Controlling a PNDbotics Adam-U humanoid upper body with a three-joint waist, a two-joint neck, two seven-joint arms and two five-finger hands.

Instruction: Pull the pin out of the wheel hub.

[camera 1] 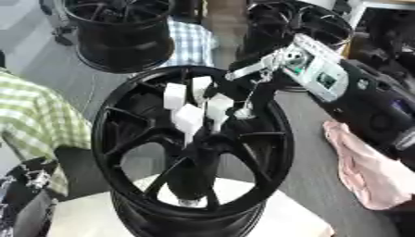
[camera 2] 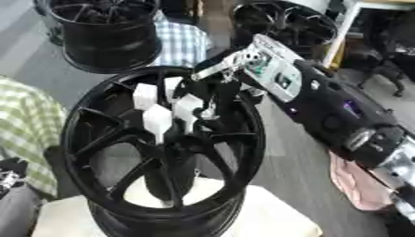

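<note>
A black spoked wheel hub (camera 1: 122, 139) stands tilted on a white stand (camera 1: 296, 217), its face toward me. My right arm comes in from the upper right, and my right hand (camera 1: 243, 85) is over the hub, beside four white blocks at the middle of the spokes. I cannot make out whether the pin is at the hub's centre. A small silver piece (camera 1: 190, 202) shows low inside the rim. My left hand (camera 1: 31, 179) shows only partly, in the lower left corner, away from the hub.
Two more black wheel hubs (camera 1: 122, 28) (camera 1: 301, 23) stand behind. A green checked cloth (camera 1: 36, 111) lies at the left, a blue checked cloth (camera 1: 193, 41) at the back, and a pink cloth (camera 1: 361, 166) at the right on the grey floor.
</note>
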